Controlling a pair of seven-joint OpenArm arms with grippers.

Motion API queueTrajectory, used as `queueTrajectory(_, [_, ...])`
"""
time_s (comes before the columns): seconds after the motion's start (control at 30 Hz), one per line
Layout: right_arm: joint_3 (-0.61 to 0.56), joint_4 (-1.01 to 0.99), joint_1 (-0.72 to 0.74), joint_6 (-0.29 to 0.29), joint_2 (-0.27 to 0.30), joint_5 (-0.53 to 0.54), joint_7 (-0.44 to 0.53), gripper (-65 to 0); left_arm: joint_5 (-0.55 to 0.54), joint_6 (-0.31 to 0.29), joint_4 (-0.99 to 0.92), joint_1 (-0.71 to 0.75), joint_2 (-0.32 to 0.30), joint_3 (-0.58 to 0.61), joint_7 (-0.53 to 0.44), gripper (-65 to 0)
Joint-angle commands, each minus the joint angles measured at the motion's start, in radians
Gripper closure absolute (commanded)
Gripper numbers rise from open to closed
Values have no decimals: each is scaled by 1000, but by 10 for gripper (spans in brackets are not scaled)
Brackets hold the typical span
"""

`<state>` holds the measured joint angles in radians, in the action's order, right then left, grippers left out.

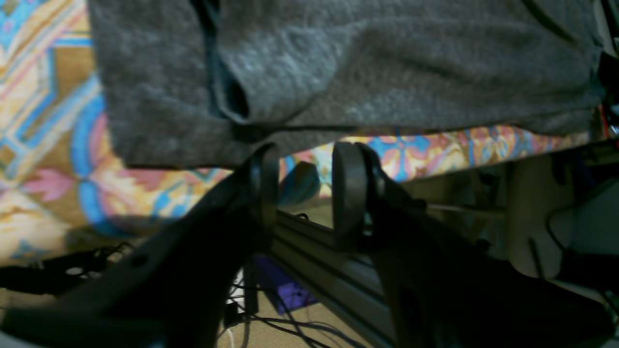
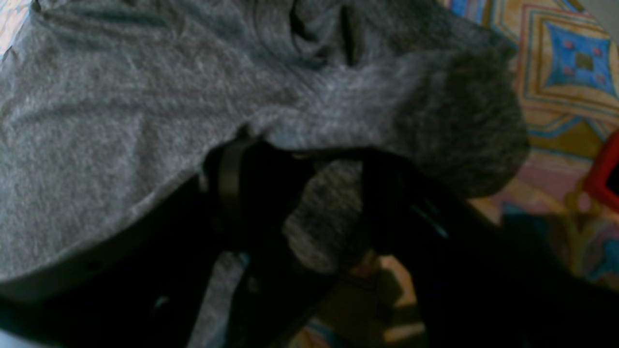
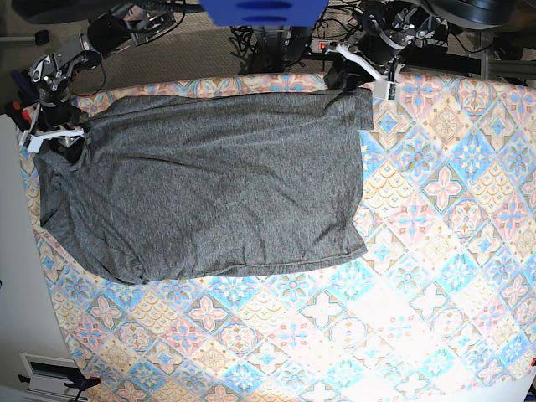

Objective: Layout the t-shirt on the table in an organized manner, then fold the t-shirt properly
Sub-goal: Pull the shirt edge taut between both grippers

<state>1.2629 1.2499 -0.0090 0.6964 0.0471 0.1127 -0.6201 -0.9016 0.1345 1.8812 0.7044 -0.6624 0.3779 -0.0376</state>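
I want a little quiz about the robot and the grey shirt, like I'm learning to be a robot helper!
1. True or false: the t-shirt hangs up in the air, off the table.
2. Which claw has grey cloth between its fingers?
A. the left claw
B. the right claw
3. Fill in: in the base view, both claws sit near the table's ___ edge.

Key
1. False. It lies spread on the patterned cloth.
2. B. Its wrist view shows fabric bunched between the fingers; the left claw's fingers have an empty gap, just short of the shirt's edge.
3. Far (the top of that picture).
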Motion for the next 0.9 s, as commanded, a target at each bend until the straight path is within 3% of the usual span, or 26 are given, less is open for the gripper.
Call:
queueTrajectory(0.0, [-2, 0, -4, 2, -2, -34, -59, -316, -1, -11, 16, 11, -9, -3, -17, -186])
queueTrajectory(0.17, [-2, 0, -4, 2, -2, -34, -59, -316, -4, -8, -30, 8, -9, -4, -18, -186])
queueTrajectory(0.47, [-2, -2, -3, 2, -2, -34, -60, -316, -144, -12, -68, -113, -12, 54, -17, -186])
queueTrajectory(0.67, [-4, -2, -3, 2, -2, -34, -60, -316, -150, -8, -94, -214, -12, 151, -15, -186])
queueTrajectory(0.87, [-4, -2, -3, 2, 0, -34, -60, -310, -150, -8, -124, -271, -6, 168, -15, -183])
